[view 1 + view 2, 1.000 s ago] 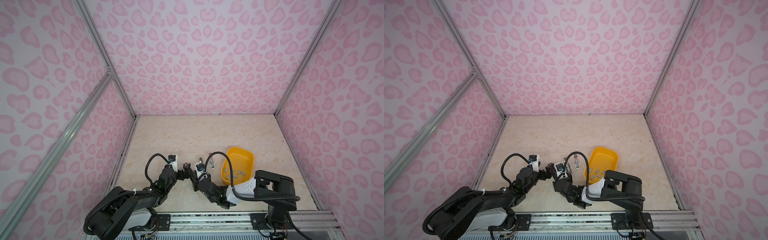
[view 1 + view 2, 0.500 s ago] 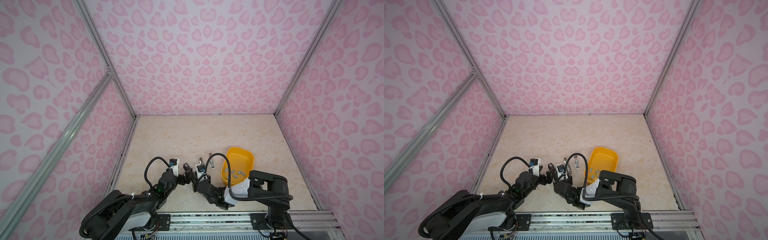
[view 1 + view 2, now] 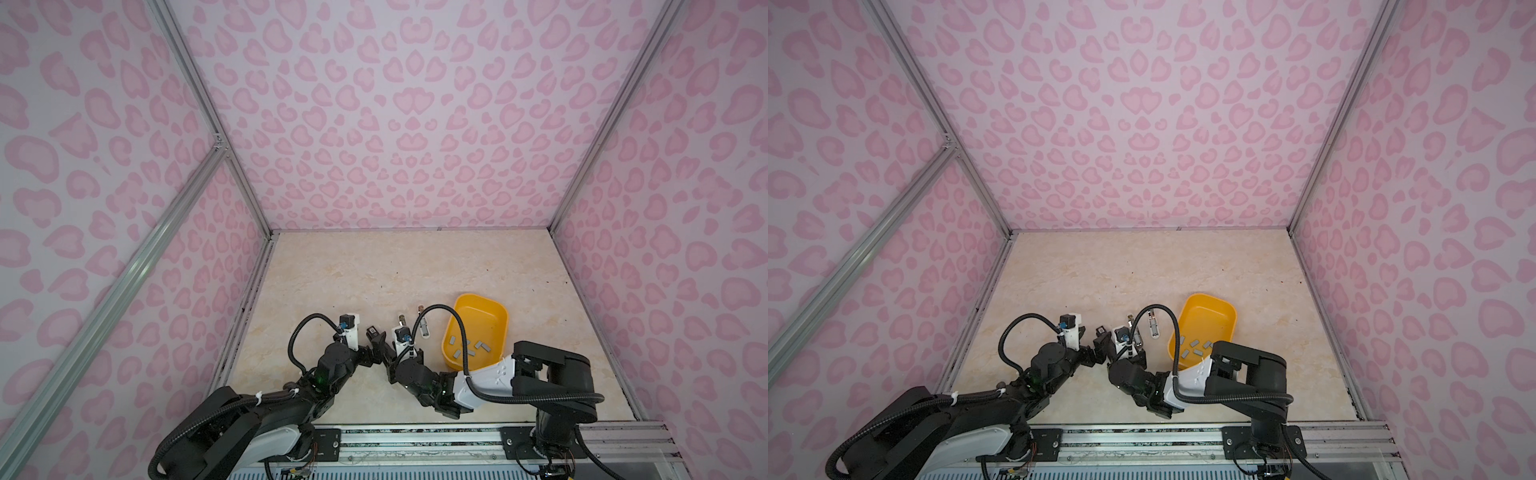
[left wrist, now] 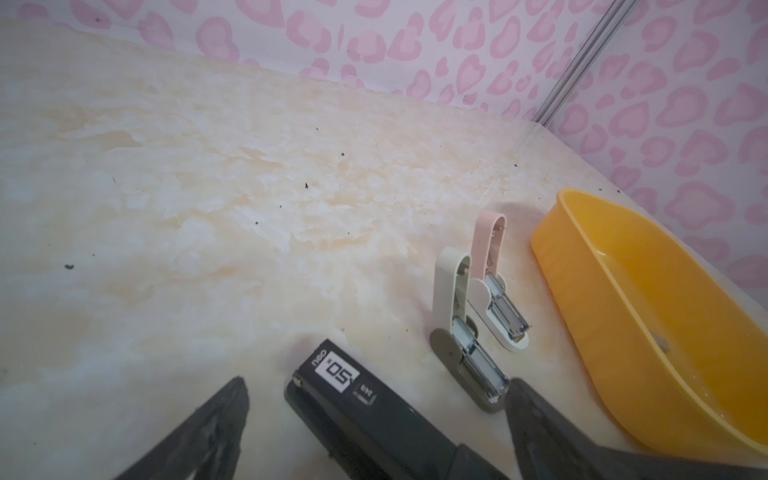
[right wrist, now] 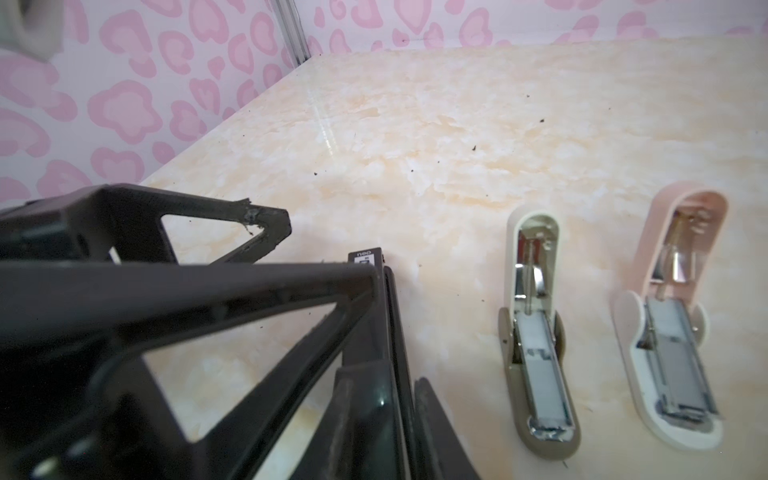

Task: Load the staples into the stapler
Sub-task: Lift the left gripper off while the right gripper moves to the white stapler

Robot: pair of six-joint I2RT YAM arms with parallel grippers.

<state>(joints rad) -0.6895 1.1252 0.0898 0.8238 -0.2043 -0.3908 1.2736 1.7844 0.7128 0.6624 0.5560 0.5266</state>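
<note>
A black stapler (image 4: 353, 399) lies between the two grippers near the table's front in both top views (image 3: 374, 333) (image 3: 1101, 331). My right gripper (image 5: 392, 374) is starting to loosen on it, one finger against its top and one against its base. My left gripper (image 4: 376, 381) is open, its fingers (image 4: 216, 415) standing wide on either side of the stapler's labelled end without touching it. Several grey staples (image 3: 469, 347) (image 3: 1196, 347) lie in a yellow bin (image 3: 494, 316) to the right.
Two small staplers lie hinged open beside the bin, an olive and cream one (image 5: 536, 353) (image 4: 457, 324) and a pink and white one (image 5: 673, 353) (image 3: 424, 324). Grey strips show in both of their trays. Pink patterned walls close in the table on three sides.
Both arms have shifted only slightly, the left elbow sinking toward the front rail. The black stapler stays between the two grippers. The bin and small staplers have not moved.
</note>
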